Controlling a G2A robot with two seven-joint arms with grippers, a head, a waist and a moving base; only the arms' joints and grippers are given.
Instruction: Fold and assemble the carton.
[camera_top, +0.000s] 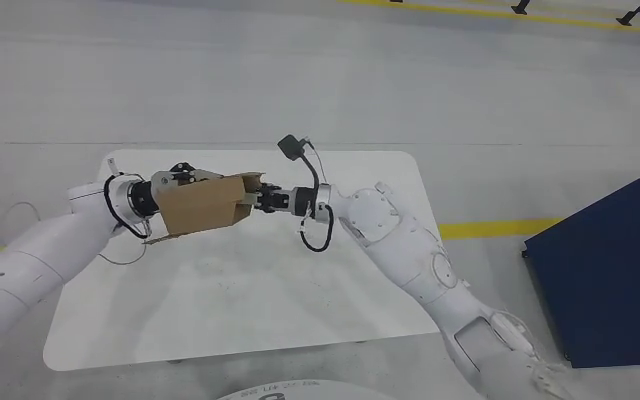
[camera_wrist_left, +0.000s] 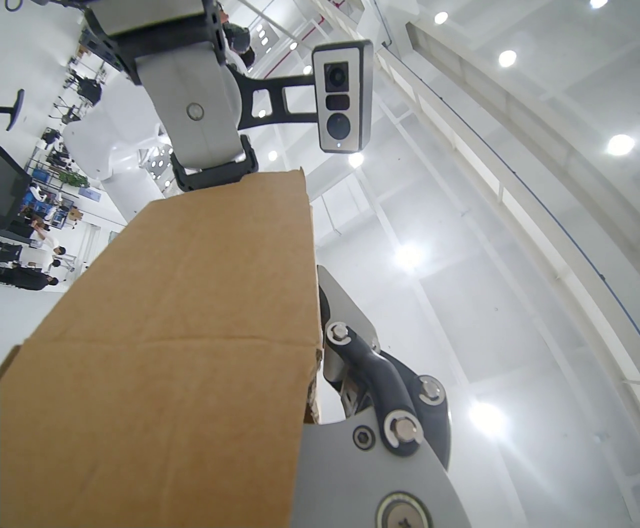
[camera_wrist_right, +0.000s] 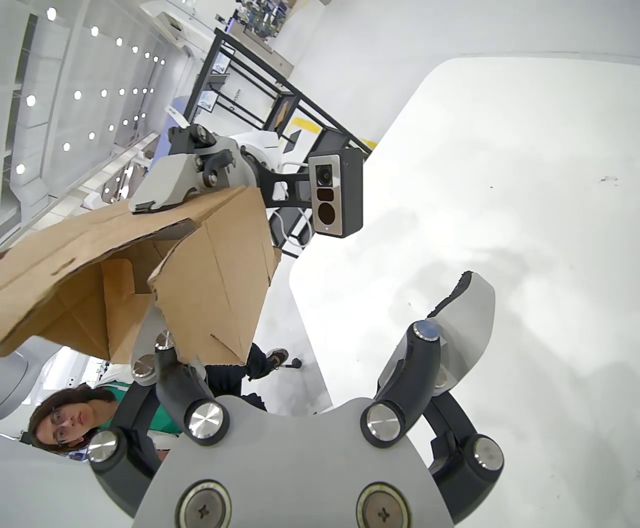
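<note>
A brown carton (camera_top: 205, 205), partly folded, hangs above the white table (camera_top: 300, 300) on its left side. My left gripper (camera_top: 190, 180) is shut on one of its panels; one of its fingers (camera_wrist_left: 345, 320) lies along the carton (camera_wrist_left: 165, 350) edge. From the right wrist view the left gripper (camera_wrist_right: 165, 195) clamps the upper panel of the carton (camera_wrist_right: 215, 280), whose end flaps hang loose. My right gripper (camera_top: 262, 196) is at the carton's right end and is open (camera_wrist_right: 315, 300). One finger (camera_wrist_right: 465, 300) is free over the table; the other is behind a flap.
The table's surface (camera_wrist_right: 500, 175) spreads bare below and to the right of the carton. A dark blue block (camera_top: 590, 270) stands on the floor off the table's right side, beside a yellow floor line (camera_top: 490, 228).
</note>
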